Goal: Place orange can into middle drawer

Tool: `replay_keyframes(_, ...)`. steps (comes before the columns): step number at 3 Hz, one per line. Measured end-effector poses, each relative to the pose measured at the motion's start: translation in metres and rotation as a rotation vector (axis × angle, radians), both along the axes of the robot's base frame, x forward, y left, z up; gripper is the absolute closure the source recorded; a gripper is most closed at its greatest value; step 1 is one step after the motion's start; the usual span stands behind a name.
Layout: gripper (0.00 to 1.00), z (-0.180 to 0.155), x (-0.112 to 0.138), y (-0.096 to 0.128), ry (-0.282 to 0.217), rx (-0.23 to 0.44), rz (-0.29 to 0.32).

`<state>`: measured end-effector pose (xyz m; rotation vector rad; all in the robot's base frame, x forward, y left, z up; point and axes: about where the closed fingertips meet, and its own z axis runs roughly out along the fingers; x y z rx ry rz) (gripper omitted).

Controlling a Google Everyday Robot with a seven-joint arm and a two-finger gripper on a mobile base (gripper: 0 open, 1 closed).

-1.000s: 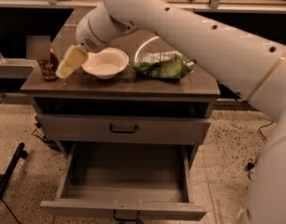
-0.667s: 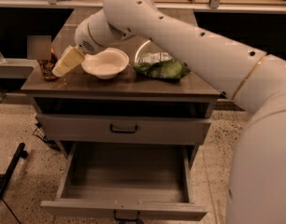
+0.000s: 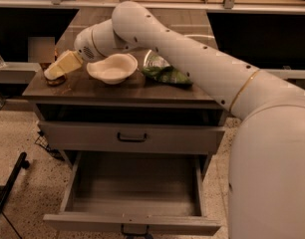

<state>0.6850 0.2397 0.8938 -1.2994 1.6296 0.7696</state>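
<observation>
My claw hung over the orange can at the worktop's left edge.
The middle drawer stood open below; I couldn't tell whether the claw was clamped.

Lab: gripper at left edge of drawer cabinet, terrazzo floor.

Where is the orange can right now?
In the camera view, the can sits at the left edge of the cabinet top, left of the bowl, mostly hidden behind the gripper right at it.
</observation>
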Motion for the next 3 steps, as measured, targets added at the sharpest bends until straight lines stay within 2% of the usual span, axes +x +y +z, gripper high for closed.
replay_keyframes(1,0.0,0.003,0.0,0.012,0.029,0.106,0.016)
replay_keyframes(2,0.0,0.013,-0.003,0.024,0.026,0.204,0.037)
replay_keyframes(3,0.03,0.031,-0.009,0.035,-0.018,0.26,0.061)
